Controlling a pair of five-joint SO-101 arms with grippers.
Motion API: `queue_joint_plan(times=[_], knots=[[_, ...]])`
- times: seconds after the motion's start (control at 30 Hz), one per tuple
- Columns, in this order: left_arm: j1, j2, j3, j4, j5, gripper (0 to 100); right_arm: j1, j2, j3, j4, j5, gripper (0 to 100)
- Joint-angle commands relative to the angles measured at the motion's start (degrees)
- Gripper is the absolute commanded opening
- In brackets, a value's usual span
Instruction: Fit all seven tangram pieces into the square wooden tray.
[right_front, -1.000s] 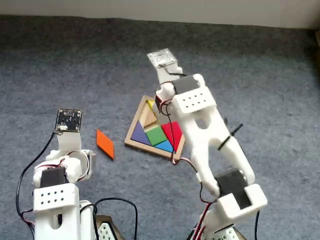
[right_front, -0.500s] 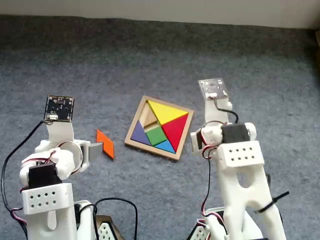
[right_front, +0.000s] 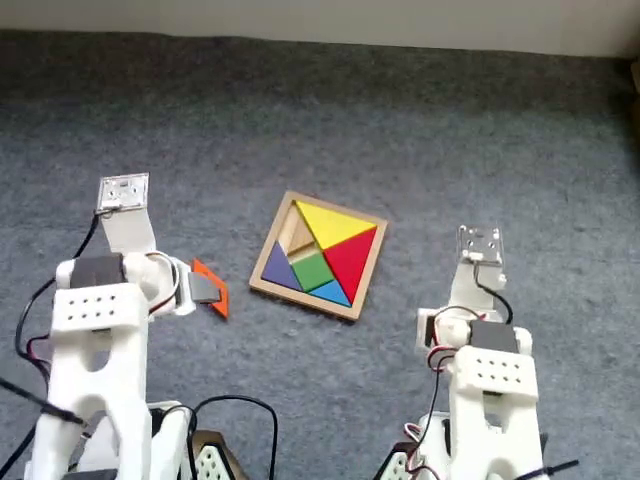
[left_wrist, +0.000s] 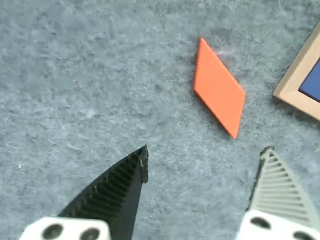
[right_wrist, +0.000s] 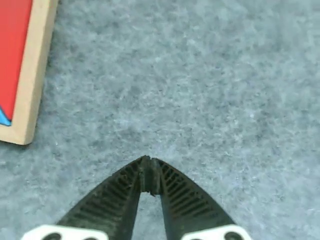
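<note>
Left hand (left_wrist: 206, 149), fingers apart, hangs near the orange piece (left_wrist: 219, 94) — the one lying outside the tray (right_front: 300, 302) — which it must next clamp and seat inside.

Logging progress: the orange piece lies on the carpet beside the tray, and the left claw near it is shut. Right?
Not quite: the left claw is open, as the left wrist view shows. The orange piece does lie on the carpet beside the tray.

The left arm (right_front: 92, 310) and right arm (right_front: 492, 372) were white plastic shells with rows of small holes, black motor blocks and looping black and red cables (right_front: 232, 398). On the left gripper (left_wrist: 206, 148) the ribbed fingers (left_wrist: 117, 185) were one black, one grey.
</note>
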Motion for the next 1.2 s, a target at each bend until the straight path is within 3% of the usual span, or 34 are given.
queue_joint_plan(times=[0.0,0.17,0.43,0.57,0.93,1.17], knots=[[6.02,6.46,-2.77,-4.48,7.47,34,0.84,-4.26,4.09,-4.35,0.53,0.5],[6.46,13.41,-3.12,-10.37,12.31,34,0.66,-8.04,11.91,-10.33,0.53,0.5],[6.29,25.27,-4.00,-17.67,15.91,34,0.92,-14.29,14.64,-10.33,0.53,0.5],[6.20,30.81,-8.13,-17.76,16.00,33,0.92,-16.04,14.73,-7.69,0.53,0.5],[6.37,43.47,-20.79,-14.51,15.65,16,1.01,-16.31,14.81,-7.60,0.53,0.5],[6.37,44.00,-23.34,-12.22,12.22,8,1.01,-16.48,15.52,-7.60,0.53,0.5]])
